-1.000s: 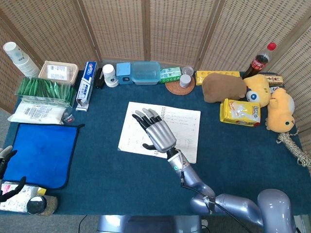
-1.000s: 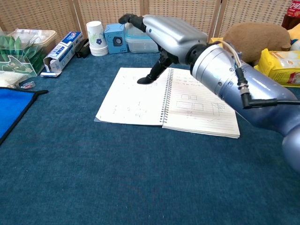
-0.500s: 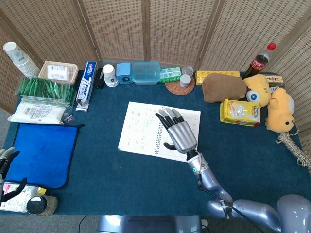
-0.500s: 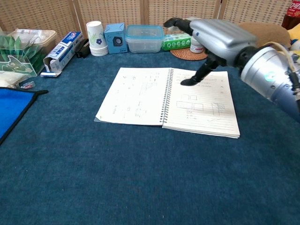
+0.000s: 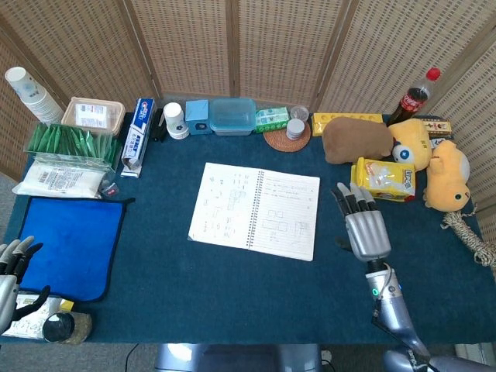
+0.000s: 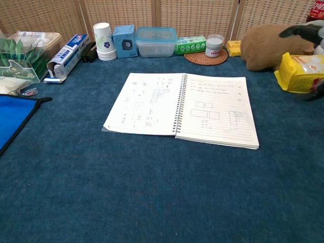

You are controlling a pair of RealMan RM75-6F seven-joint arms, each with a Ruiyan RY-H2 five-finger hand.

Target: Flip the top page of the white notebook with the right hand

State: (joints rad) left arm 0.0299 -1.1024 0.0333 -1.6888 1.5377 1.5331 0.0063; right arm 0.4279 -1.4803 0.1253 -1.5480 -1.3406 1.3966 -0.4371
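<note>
fingers: right hand [image 5: 365, 227] spread, grasping nothing; left hand [image 5: 14, 263] loose, empty
notebook [image 5: 256, 209]: open flat, untouched
judgement: right hand moving beside page edge, clear for flip

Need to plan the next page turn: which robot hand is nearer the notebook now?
Right. The right robot hand hovers open just beside the white notebook; the left robot hand sits at the near left table corner.

Our right robot hand [image 5: 366, 229] has a ribbed silver-grey back and black fingers [image 5: 350, 198]. Its slim silver wrist carries a small green light. Our left robot hand [image 5: 12, 267] shows grey with dark fingers.
</note>
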